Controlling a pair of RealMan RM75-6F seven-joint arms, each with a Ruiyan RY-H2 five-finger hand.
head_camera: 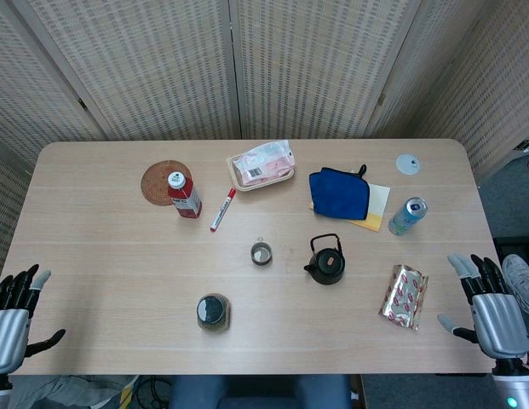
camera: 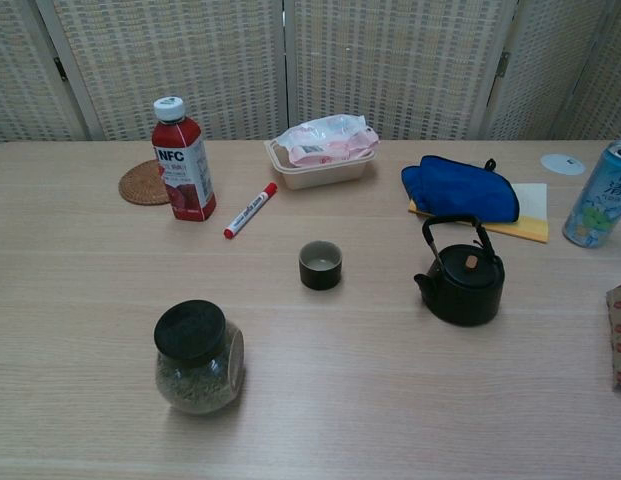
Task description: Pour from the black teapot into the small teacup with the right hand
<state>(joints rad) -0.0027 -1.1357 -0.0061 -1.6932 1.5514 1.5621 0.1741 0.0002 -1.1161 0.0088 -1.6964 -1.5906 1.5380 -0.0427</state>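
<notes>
Nothing is begun: the right hand (head_camera: pixel 494 311) rests empty, fingers spread, at the table's (head_camera: pixel 94 256) right edge, well apart from the black teapot (head_camera: pixel 326 262) and small teacup (head_camera: pixel 261 253).

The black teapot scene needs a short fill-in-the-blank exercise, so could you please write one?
1. The black teapot stands upright with its spout turned toward the small ____.
2. The red bottle stands at the edge of a round woven ____.
3. The right hand holds nothing; its fingers are ____.
4. The blue pouch lies on a ____ sheet of paper.

Missing words: teacup; coaster; apart; yellow
</notes>
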